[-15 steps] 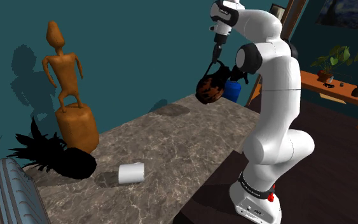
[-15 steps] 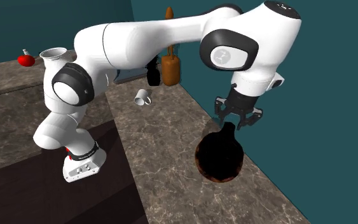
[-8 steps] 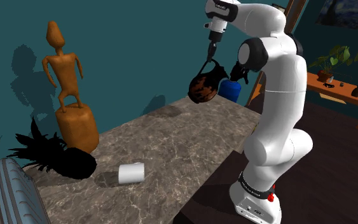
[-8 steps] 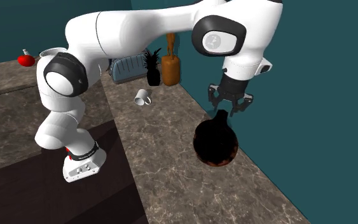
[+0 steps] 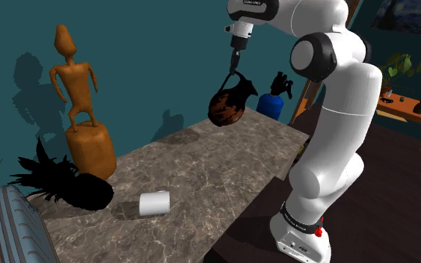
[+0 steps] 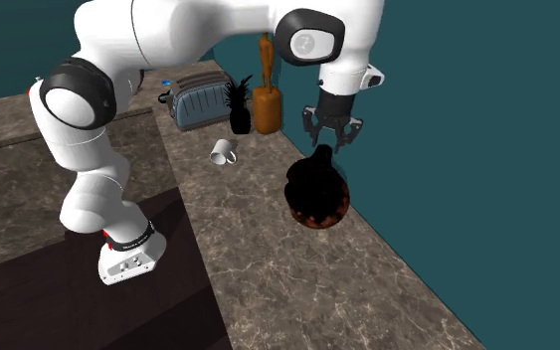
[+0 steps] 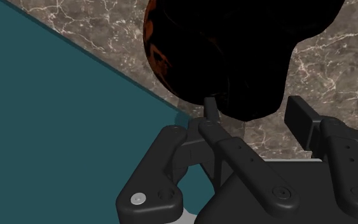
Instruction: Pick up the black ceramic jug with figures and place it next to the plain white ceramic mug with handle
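Since the white mug (image 5: 155, 202) lies, seemingly on its side, on the marbled counter (image 5: 223, 168) with the jug nowhere near it, the placing is not yet done. Just beyond the mug are a black pineapple (image 5: 74, 188) and a brown wooden figure (image 5: 81, 119). The picking up is done. Farther along the counter the dark jug (image 5: 229, 104), black with rust-orange patches, hangs tilted and clear of the surface. Its top is clamped between the fingers of the black gripper (image 5: 235, 60), close to the teal wall. What remains, I judge, is the carry along the counter, the lowering beside the mug and the release. Compared with a second ago, jug and gripper have risen and shifted towards the shoulder view's left, away from the blue container (image 5: 270, 104) behind them and nearer the mug. The second exterior view agrees: the jug has travelled up the counter towards the mug.
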Available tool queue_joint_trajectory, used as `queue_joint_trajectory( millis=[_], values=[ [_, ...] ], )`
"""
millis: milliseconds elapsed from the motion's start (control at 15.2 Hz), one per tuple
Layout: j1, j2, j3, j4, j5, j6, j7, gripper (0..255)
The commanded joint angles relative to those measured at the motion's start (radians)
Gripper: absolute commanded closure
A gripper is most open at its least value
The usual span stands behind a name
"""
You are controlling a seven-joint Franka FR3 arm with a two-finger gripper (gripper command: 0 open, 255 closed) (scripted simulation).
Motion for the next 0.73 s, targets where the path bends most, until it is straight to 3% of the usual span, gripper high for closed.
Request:
queue_joint_trajectory(
  millis=[0, 660],
  values=[
    [0.026, -0.039, 0.014, -0.046, -0.007, 0.019, 0.04, 255],
    [0.159, -0.123, 0.112, -0.157, -0.024, 0.066, 0.266, 255]
  ],
)
